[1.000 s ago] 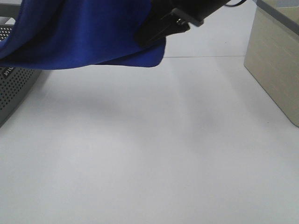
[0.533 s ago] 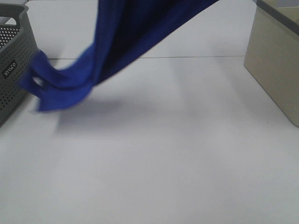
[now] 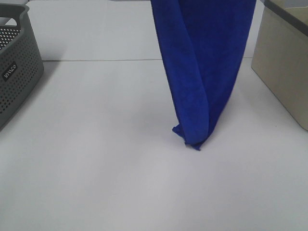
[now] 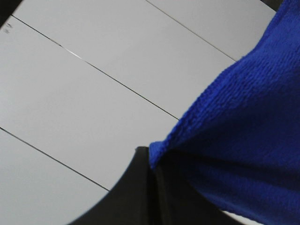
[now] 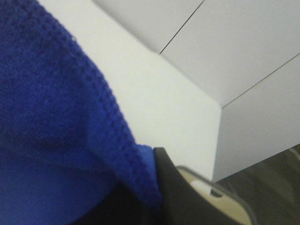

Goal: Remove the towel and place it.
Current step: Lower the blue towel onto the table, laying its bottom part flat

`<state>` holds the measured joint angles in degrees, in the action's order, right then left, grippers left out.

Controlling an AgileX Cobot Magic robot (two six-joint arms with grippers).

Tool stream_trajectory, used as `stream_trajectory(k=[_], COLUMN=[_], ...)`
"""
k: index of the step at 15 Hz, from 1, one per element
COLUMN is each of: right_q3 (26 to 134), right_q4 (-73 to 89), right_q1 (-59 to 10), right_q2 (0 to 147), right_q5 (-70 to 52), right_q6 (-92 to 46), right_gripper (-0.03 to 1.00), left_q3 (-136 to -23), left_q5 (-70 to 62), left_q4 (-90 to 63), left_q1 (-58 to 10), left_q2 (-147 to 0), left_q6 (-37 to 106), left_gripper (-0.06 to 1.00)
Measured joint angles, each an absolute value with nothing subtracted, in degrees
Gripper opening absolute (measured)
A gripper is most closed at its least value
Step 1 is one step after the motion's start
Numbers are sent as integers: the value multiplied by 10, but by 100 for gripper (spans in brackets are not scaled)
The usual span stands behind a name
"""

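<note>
Far left: grey perforated basket on the white bench. A thin seam crosses the bench behind it. Right of centre: towel hangs in long folds from above the frame. Its lowest corner is at the bench surface; contact unclear. Right edge: beige box. Left claw is pinched together on the towel's edge. Right claw is likewise clamped on cloth, with pale panels behind.
</note>
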<state>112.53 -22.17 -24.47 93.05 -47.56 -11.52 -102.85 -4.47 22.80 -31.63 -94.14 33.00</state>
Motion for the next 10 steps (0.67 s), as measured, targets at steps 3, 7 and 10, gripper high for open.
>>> stream_trajectory(k=[3, 7, 10], right_q3=[1125, 1126, 1126], right_q4=[-286, -293, -294], right_q1=[-245, -245, -245], right_q2=[933, 968, 1015], right_q5=[-337, -254, -207], right_q6=[-57, -30, -29], right_gripper=[2, 2, 2], left_q3=[-1028, -1028, -1036], left_q5=[66, 135, 193], left_q4=[225, 225, 212], left_q1=[-284, -258, -215], left_q2=[-957, -992, -1030], left_q6=[329, 329, 329], left_gripper=[0, 0, 0])
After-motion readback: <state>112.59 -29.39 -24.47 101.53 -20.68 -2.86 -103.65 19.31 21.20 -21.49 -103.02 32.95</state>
